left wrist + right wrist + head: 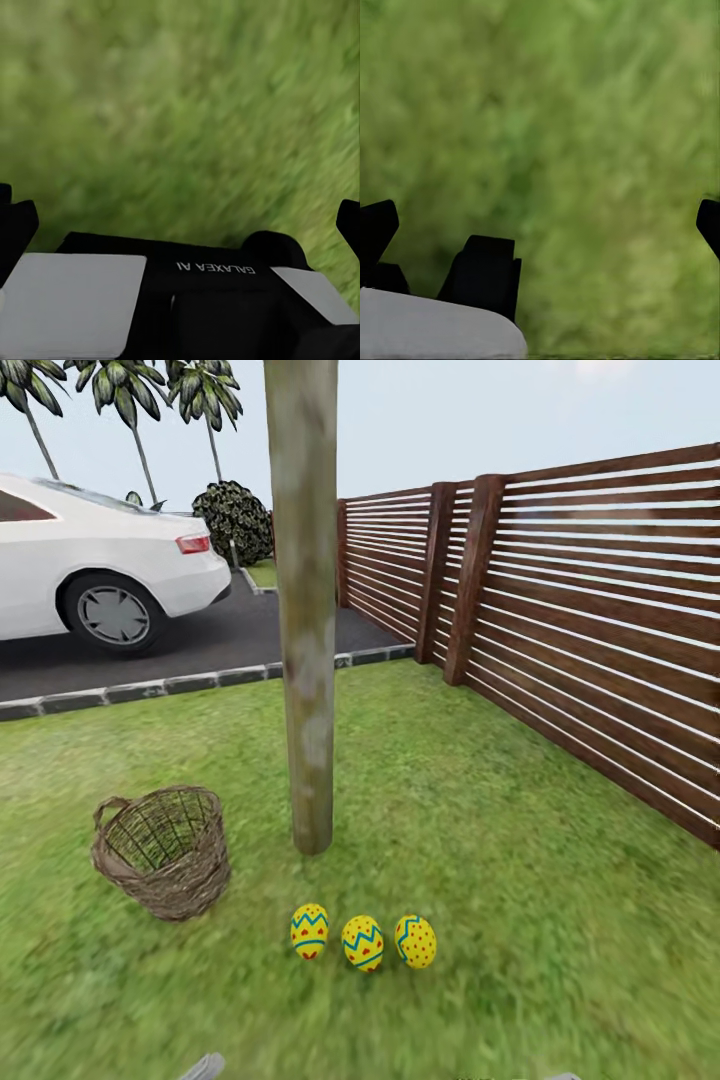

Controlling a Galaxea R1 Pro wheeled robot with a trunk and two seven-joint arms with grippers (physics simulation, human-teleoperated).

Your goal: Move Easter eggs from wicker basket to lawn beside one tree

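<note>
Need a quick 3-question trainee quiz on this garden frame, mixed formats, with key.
1. True or false: the brown woven-twig wicker basket still holds a yellow painted Easter egg.
2. Multiple choice: the three yellow zigzag-painted Easter eggs lie A) on the dark asphalt driveway, B) in a row on the green lawn in front of the tall bare grey-brown tree trunk, C) against the brown slatted wooden fence.
3. Fill in: in the head view, the basket stands to the ___ of the trunk.

Key: 1 false, its visible interior looks empty; 2 B; 3 left.
</note>
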